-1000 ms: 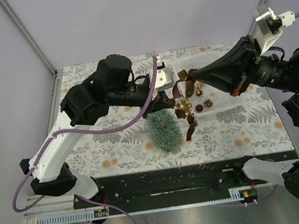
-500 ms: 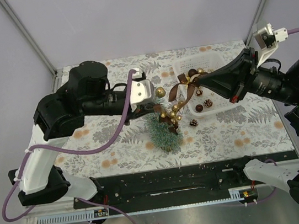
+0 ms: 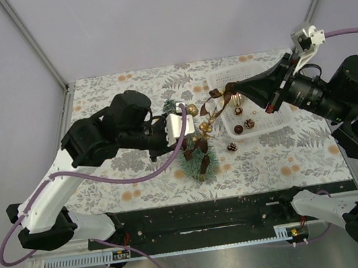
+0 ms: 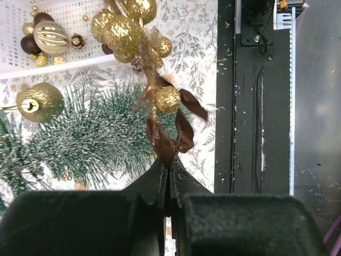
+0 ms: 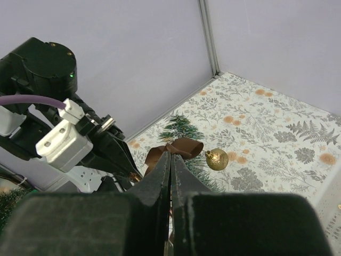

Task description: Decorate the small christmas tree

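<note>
Top view, read from left to right. Over the leaf-printed table [image 3: 129, 181] the left gripper [image 4: 169, 169] has its jaws pressed together on the tail of a brown ribbon. This is the near end of a garland [image 3: 203, 127] of gold glitter balls and brown bows.

Just right of that gripper is the small christmas tree [image 3: 200, 163], near the middle of the table and between the two grippers. Its frosted green bristles spread beneath the garland, and its narrow tip shows further back. The pictures do not settle whether it stands fully upright or leans, and its base is hidden under the bristles. A gold bauble [image 3: 191, 110] sits against the upper bristles; whether it hangs from them or only touches them cannot be told.

The garland runs up and to the right, across the tree, to the right gripper [image 5: 170, 156]. Its jaws are closed tight on a brown bow at the far end. Below and right of that gripper lies the white basket [image 3: 277, 119], holding further brown and gold ornaments.

Handling, as a judgement: the tree is probably very light and easy to tip. Its bristles look soft and springy around a stiffer core, so a drag from the taut garland could pull it over. A hold is best taken low on the stem or at the base, since the bristles would only fold and slip
</note>
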Robot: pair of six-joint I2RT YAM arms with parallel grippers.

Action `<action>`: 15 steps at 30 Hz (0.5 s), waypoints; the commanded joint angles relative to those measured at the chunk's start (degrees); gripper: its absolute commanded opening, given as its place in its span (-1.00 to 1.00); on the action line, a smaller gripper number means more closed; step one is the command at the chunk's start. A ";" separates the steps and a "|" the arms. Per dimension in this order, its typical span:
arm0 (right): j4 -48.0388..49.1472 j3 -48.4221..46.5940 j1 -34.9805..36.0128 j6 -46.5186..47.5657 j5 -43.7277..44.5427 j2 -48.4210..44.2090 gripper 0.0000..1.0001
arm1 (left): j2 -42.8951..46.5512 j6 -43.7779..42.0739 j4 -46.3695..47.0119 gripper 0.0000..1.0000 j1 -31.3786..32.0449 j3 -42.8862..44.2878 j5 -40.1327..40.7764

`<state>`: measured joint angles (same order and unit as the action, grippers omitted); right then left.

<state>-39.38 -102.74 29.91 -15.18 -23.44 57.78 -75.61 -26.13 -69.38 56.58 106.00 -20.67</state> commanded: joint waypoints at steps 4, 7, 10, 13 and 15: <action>1.05 2.10 0.24 1.29 2.09 -1.26 -1.00 | -0.14 -0.41 3.56 -1.00 0.20 7.81 2.74; 1.32 3.50 0.32 1.03 1.91 -1.79 -1.00 | -0.68 -0.33 3.55 -1.00 0.20 9.58 2.47; 1.14 5.09 0.24 1.20 2.78 -2.41 -1.00 | -0.24 0.11 3.73 -1.00 0.20 6.78 1.42; 0.79 6.41 0.24 2.34 5.67 -2.67 -1.00 | 0.03 0.64 4.08 -1.00 0.29 3.96 1.15; 0.70 7.55 0.24 2.78 7.35 -2.41 -1.00 | 0.29 0.64 3.99 -1.00 0.20 2.99 1.24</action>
<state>-39.72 -96.66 29.91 -14.26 -20.60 55.48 -75.75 -26.06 -67.16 56.58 110.83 -19.18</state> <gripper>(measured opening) 0.017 0.031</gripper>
